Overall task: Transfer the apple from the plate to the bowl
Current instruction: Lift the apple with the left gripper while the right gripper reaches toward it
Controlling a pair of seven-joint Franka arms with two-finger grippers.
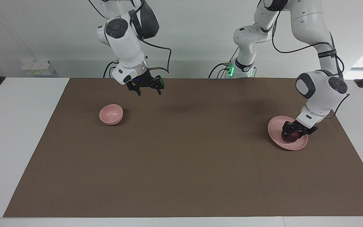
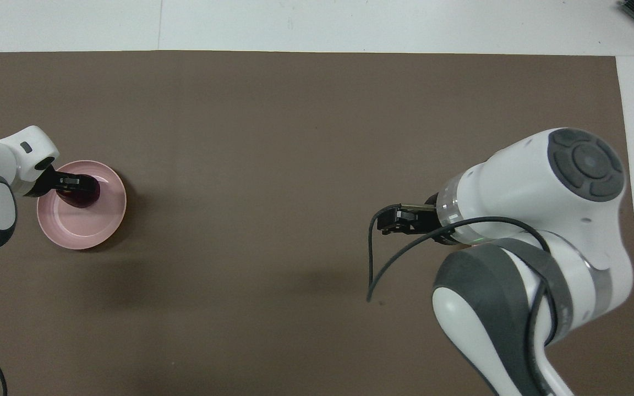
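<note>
the apple [image 1: 290,136] sits on the plate [image 1: 276,138], on the part of it nearer the robots, at the left arm's end of the bench [image 1: 181,164]. the left end effector [image 1: 291,134] is down on the plate with a finger on each side of the apple; in the overhead view its dark fingers [image 2: 69,180] bracket the fruit [image 2: 81,195] closely, so it appears closed on the apple, though the fruit seems not yet lifted off the plate [image 2: 83,234]. the apple is round and offers no long axis to align with; the grip line runs roughly along the bench's length.

the bowl [image 1: 111,114] stands at the right arm's end of the bench, well apart from the plate, with almost the whole brown mat between them. the coming move turns on this one relation: from the left end effector the bowl lies straight along the bench toward the right arm's end, at about the same nearness to the robots as the plate.

the right end effector [image 1: 146,85] hangs in the air over bare mat, toward the middle from the bowl, fingers spread and holding nothing; in the overhead view the right arm hides the bowl entirely. the right arm is much the nearer to the bowl, the left to the apple, so a direct carry would be a long reach for the left arm, and a handover near mid-bench looks plausible.
</note>
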